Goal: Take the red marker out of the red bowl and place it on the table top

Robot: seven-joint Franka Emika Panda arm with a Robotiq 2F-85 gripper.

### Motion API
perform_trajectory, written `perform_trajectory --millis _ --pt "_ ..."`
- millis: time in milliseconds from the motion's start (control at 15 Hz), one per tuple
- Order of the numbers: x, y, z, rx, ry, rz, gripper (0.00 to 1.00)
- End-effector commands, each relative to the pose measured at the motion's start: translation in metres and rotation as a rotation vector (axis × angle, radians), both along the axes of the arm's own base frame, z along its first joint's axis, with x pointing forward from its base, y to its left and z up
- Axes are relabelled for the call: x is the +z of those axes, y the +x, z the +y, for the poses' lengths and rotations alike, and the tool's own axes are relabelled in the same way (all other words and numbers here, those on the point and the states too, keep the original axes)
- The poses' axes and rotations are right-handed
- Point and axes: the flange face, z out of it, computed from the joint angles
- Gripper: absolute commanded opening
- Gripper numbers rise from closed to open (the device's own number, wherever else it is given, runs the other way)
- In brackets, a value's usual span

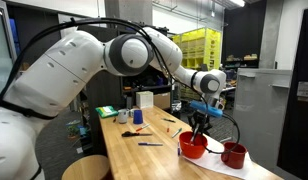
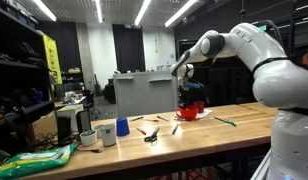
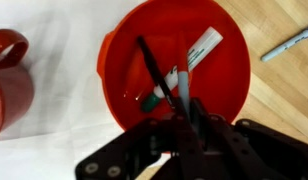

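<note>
– Gripper above the red bowl. Which step is this, you think?
– The lift, I judge. It hangs just over the bowl, and the red marker is not yet out. In the wrist view a thin pale grey stick lies inside, from the middle toward 12 o'clock. It is faint, so I am not fully sure of it.
– And the fingers, released or clenched?
– Clenched on that stick, I judge from the wrist view, where they are dark and blurred at 6 o'clock of the bowl. In both exterior views they are too small.
– What does the next move ask?
– To lift that stick straight up, then carry it to a bare part of the table top.
– What stands in the way?
– The bowl is crowded. A dark pen lies across it from 11 o'clock to 6 o'clock, just beside the red one. A white marker points to 1 o'clock, and its green cap lies near 7 o'clock.
– And outside the bowl?
– A red mug stands at 9 o'clock, near but apart, and both are on a white sheet. A blue marker lies at 2 o'clock on the wood. Further along are a blue cup and scissors.
</note>
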Motion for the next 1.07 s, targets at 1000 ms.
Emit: perform_trajectory --millis 1000 --pt "0.148 -0.072 0.013 -0.025 -0.019 0.003 0.03"
